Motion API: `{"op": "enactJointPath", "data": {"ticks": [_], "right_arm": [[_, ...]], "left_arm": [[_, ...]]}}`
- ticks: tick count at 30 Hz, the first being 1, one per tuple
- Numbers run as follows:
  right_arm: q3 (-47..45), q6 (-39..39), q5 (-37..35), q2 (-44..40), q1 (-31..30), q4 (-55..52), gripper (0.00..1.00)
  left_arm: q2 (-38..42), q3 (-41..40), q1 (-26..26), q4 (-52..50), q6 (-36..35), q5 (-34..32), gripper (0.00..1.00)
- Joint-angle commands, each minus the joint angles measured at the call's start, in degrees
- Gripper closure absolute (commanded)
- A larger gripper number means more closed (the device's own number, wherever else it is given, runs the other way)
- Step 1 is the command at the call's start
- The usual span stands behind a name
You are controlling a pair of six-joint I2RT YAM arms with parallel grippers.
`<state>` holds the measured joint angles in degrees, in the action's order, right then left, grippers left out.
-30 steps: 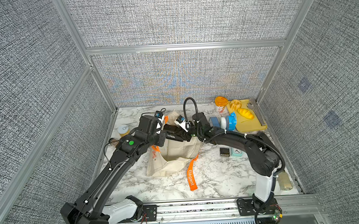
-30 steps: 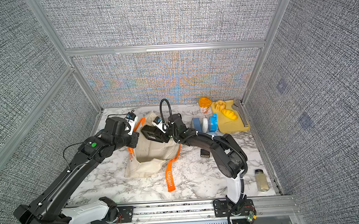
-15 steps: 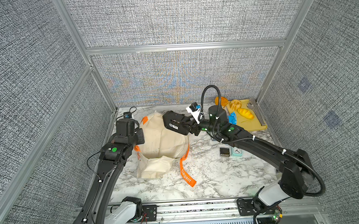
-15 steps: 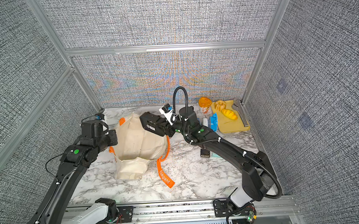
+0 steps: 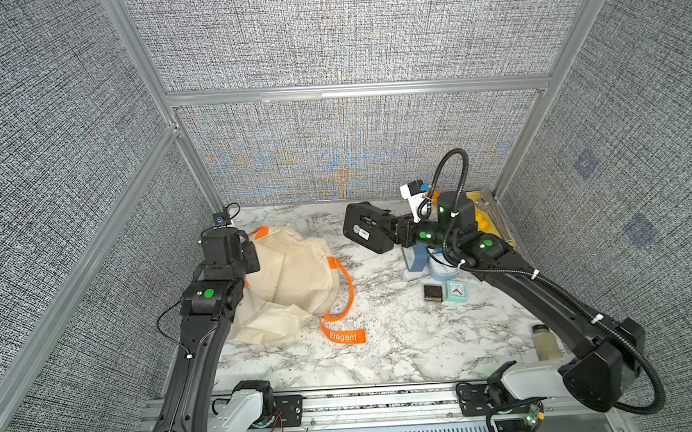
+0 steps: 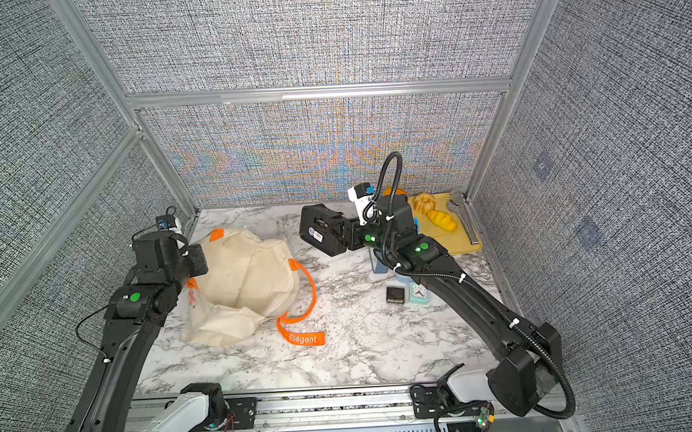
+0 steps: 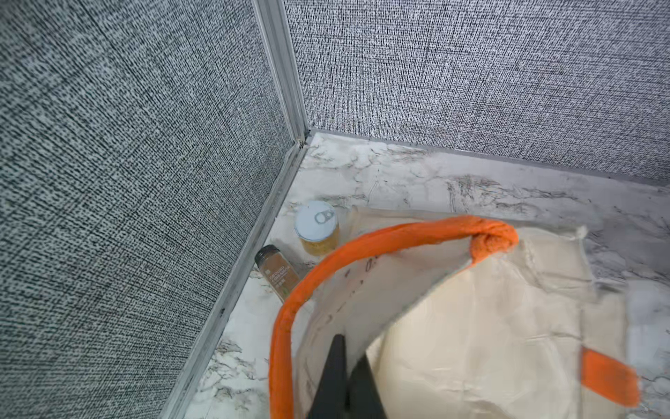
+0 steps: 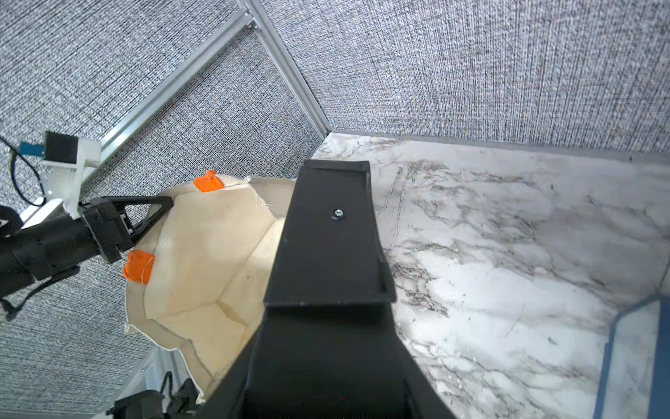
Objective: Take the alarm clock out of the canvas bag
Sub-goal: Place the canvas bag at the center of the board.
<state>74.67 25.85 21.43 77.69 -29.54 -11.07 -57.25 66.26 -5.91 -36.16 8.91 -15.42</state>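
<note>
Evidently the removal is all but done: on the worktop (image 5: 384,357), the canvas bag (image 5: 294,276) slumps with its rim pinched in the closed left gripper (image 7: 348,366), while the black alarm clock (image 5: 365,232) (label facing up) hangs clamped in the right gripper (image 5: 392,231), clear of the bag. Setting down remains; bare marble lies between bag and teal clock (image 5: 457,290).

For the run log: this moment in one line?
left gripper: shut on canvas bag rim | right gripper: shut on black alarm clock, clear of bag | step: clock out, not set down
</note>
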Motion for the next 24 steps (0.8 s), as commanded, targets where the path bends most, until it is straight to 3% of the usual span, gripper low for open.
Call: {"op": "enactJointPath", "data": {"ticks": [1,3,4,5,11,17,20,24], "right_arm": [[3.85,7.98,1.78,0.42,1.86,-5.19,0.73],[6.34,10.71,3.49,1.06,3.35,-9.02,0.73],[6.83,11.79,4.53,1.16,3.95,-9.69,0.72],[7.00,13.25,5.49,0.93,4.59,-9.99,0.72],[4.95,16.76,5.23,-0.83,5.80,-8.99,0.73],[5.31,17.95,5.27,-0.60,6.59,-9.50,0.73],[5.72,22.45,8.41,0.25,7.86,-8.81,0.73],[5.97,30.07,13.46,0.98,9.36,-7.45,0.73]], "left_arm": [[1.49,0.88,0.00,5.25,-1.90,2.55,1.00],[3.32,0.97,-0.01,7.26,-3.39,4.35,1.00],[3.95,0.99,0.00,8.01,-4.55,5.65,0.16],[4.68,0.98,-0.02,9.02,-6.09,7.82,0.08],[5.28,2.24,-0.05,7.91,-11.53,17.26,0.14],[6.88,0.91,0.00,9.43,-11.25,17.75,0.17],[6.94,2.66,-0.83,13.19,-18.93,29.28,0.18],[7.13,3.33,-5.68,17.47,-30.96,32.05,0.18]]}}
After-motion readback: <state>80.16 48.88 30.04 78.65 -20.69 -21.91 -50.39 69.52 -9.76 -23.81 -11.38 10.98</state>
